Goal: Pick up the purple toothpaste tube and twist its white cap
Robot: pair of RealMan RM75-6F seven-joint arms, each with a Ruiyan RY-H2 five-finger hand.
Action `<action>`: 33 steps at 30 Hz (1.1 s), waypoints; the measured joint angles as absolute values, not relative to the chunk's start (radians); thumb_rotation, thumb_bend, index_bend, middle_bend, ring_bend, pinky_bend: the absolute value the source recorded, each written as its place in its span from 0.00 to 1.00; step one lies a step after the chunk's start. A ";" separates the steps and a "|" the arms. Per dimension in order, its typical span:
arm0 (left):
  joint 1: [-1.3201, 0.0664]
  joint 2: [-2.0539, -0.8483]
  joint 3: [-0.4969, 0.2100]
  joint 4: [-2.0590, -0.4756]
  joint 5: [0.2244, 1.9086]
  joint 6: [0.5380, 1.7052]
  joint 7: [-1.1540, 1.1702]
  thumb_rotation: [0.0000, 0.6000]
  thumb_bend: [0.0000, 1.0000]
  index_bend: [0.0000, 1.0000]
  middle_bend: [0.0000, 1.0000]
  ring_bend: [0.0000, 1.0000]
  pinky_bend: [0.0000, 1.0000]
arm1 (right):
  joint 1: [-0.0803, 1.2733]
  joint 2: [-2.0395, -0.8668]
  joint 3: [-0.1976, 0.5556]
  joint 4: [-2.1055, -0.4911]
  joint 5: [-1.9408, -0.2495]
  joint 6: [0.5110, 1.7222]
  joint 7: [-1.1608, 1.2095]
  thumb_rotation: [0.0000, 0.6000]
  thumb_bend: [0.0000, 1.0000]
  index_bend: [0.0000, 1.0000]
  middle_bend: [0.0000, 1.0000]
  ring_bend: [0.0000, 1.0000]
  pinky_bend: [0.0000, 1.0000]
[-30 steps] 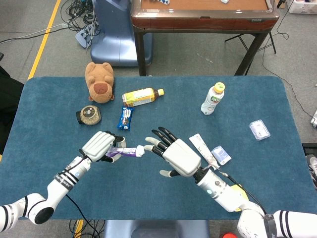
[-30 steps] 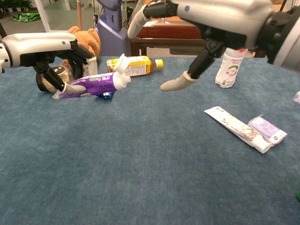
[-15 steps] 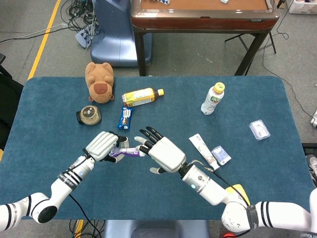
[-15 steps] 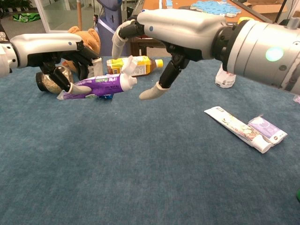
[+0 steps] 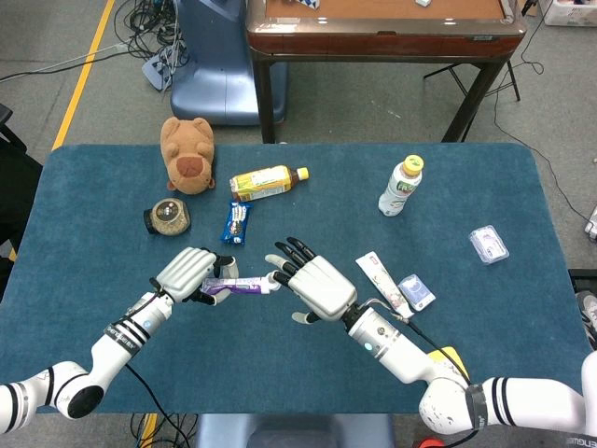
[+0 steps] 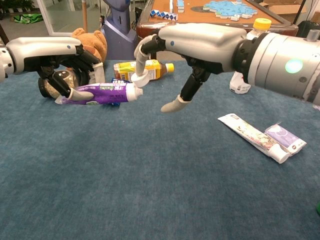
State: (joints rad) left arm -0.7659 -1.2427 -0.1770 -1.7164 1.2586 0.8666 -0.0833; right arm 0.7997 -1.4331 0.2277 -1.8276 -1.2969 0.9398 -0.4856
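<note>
Our left robot hand [image 5: 187,273] grips the purple toothpaste tube [image 6: 102,93] level, white cap [image 6: 134,92] pointing right at our right robot hand [image 5: 315,285], whose spread fingers [image 6: 140,65] touch the cap without clasping it.

Left hand [image 5: 187,273] sits low over the table with its palm down and fingers curled around the purple tube [image 6: 102,93], thumb pressed against its near side. The left forearm runs back toward the near-left corner. Right hand [image 5: 315,284] reaches in from the near right, back of the hand up, fingers spread, one fingertip [image 6: 139,80] touching the white cap [image 6: 132,91], thumb hanging down free.
</note>
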 measured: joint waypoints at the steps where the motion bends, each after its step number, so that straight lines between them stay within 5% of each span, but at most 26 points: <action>1: -0.765 -1.242 -0.177 -1.714 1.261 0.866 -0.090 1.00 0.53 0.55 0.72 0.50 0.36 | 0.799 -1.432 0.225 -1.826 -1.296 0.942 -0.482 1.00 0.18 0.33 0.16 0.03 0.02; 33: -0.739 -1.202 -0.196 -1.723 1.288 0.860 -0.305 1.00 0.53 0.56 0.73 0.51 0.36 | 0.794 -1.526 0.182 -1.713 -1.324 1.003 -0.319 1.00 0.18 0.33 0.16 0.03 0.02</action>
